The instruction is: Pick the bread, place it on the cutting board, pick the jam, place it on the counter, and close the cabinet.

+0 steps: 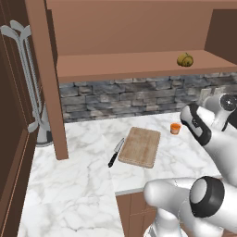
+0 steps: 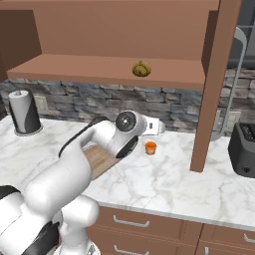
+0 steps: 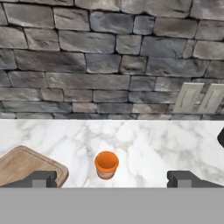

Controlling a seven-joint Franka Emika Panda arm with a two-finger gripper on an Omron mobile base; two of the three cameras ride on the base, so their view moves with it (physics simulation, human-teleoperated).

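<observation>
Hand view shows our jaws spread wide and holding nothing, with the jam [image 3: 106,164] on the counter [image 3: 153,144] ahead, beside the cutting board [image 3: 26,165]. We see the bread [image 1: 185,59] on the cabinet [image 1: 129,65] shelf.

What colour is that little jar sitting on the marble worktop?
Orange, with a paler band near its base. The small squat jar shows best in the hand view.
</observation>
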